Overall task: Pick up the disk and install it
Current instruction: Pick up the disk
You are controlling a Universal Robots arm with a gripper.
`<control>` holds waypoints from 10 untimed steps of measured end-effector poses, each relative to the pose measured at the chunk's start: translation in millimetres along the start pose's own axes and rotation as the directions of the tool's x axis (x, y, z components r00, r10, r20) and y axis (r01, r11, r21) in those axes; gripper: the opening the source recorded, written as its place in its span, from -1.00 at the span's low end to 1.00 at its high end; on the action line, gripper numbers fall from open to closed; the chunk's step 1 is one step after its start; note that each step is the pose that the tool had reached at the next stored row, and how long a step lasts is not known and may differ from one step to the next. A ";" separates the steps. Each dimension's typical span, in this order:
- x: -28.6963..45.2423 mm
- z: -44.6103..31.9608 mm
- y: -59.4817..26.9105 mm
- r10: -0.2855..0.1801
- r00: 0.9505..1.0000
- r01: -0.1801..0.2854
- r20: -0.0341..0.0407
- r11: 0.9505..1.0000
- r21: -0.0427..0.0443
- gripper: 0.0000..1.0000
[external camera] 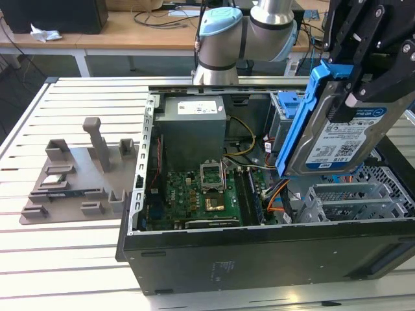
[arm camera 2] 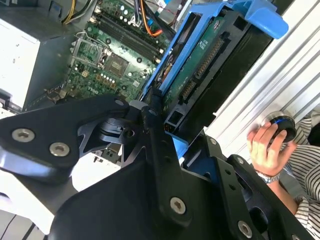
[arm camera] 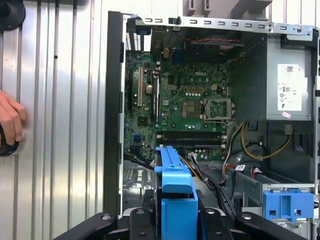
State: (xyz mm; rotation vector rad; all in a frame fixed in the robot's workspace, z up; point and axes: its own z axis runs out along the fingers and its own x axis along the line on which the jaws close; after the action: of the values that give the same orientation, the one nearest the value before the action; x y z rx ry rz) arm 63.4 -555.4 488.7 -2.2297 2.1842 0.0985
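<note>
The disk (external camera: pixel 337 139), a silver drive with a white-and-blue label in a blue bracket (external camera: pixel 303 120), hangs tilted on edge above the open computer case (external camera: pixel 259 256), at the exterior view's right. My black gripper (external camera: pixel 355 87) is shut on its upper end. In the second wrist view the disk (arm camera 2: pixel 200 65) runs away from the gripper (arm camera 2: pixel 162 125), circuit-board side showing. In the first wrist view the bracket's blue edge (arm camera: pixel 175 185) rises between the fingers (arm camera: pixel 137 220), over the case's lower corner near the orange and black cables.
Inside the case lie the green motherboard (external camera: pixel 194 201), the grey power supply box (external camera: pixel 192 129), a blue latch (external camera: pixel 290 103) and a metal drive cage (external camera: pixel 350 201). A grey fixture plate (external camera: pixel 71 181) sits on the slatted table. A person's hand (arm camera 2: pixel 267 145) rests on a round knob.
</note>
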 end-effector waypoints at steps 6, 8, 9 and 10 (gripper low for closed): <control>-0.6 0.1 -9.2 0.000 1.000 0.000 0.000 1.000 0.000 -0.26; -1.1 0.1 -13.6 0.000 1.000 0.000 0.000 1.000 0.000 -0.26; -1.3 0.1 -15.1 0.000 1.000 0.000 0.000 1.000 0.000 -0.26; -1.6 0.4 -17.3 0.000 1.000 0.000 0.000 1.000 0.000 -0.26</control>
State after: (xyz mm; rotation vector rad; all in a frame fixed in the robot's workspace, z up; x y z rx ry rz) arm 80.7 -553.4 487.8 -2.2297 2.1843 0.0984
